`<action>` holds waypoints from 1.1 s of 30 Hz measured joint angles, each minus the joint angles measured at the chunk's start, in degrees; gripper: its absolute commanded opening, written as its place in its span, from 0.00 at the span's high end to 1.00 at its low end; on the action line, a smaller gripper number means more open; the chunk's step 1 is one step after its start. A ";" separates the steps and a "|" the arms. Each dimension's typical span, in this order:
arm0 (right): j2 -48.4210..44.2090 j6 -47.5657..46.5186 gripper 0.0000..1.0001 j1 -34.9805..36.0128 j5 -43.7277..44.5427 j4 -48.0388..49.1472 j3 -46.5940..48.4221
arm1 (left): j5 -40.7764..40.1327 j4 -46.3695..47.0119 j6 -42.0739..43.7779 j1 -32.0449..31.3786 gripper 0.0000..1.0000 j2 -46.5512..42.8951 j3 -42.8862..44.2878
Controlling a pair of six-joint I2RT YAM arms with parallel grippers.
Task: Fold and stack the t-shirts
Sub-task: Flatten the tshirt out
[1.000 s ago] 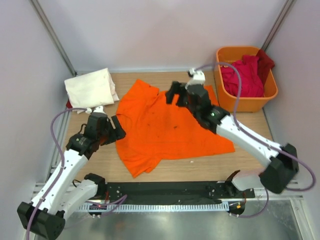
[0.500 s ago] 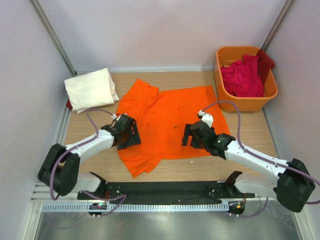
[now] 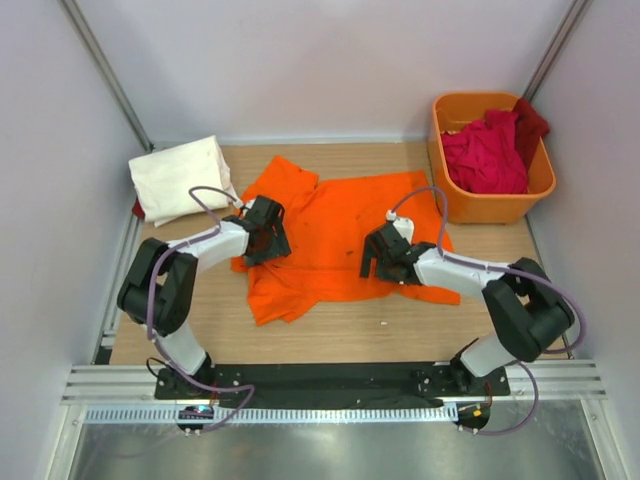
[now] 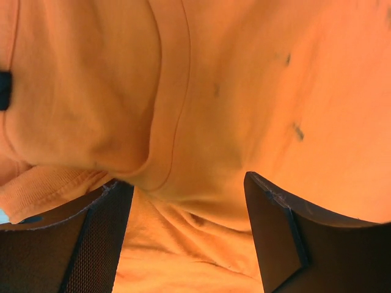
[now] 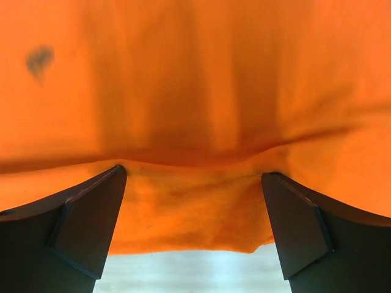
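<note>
At the near edge of the desk (image 3: 400,335), both arms are bending inward over the orange shirt (image 3: 325,235), which is lying spread across the middle. The left gripper (image 3: 268,235) is sitting low on the shirt's left side, fingers standing wide, cloth rumpling between them and nothing pinched. The right gripper (image 3: 378,255) is mirroring it on the right side, spread wide too, a crease running across the gap. This looks like the orange shirt's fold getting under way. Next, both grippers need to close on the cloth together and carry it over evenly. Farther back, the cream shirt (image 3: 180,178) is resting folded at far left, and the red shirts (image 3: 485,155) are waiting heaped in the tub (image 3: 500,208) at far right.
</note>
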 measured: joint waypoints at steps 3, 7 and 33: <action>4.94 -1.77 0.00 -3.85 -0.50 1.60 4.52 | 0.79 -0.20 0.59 2.84 0.25 2.80 3.39; 11.17 -4.55 0.01 -8.28 -1.11 0.79 11.72 | 1.77 -1.86 1.99 6.51 0.26 6.64 9.01; 11.08 9.55 0.30 31.10 -0.87 -3.06 14.97 | 6.58 -27.74 13.00 6.34 0.14 -60.35 -3.08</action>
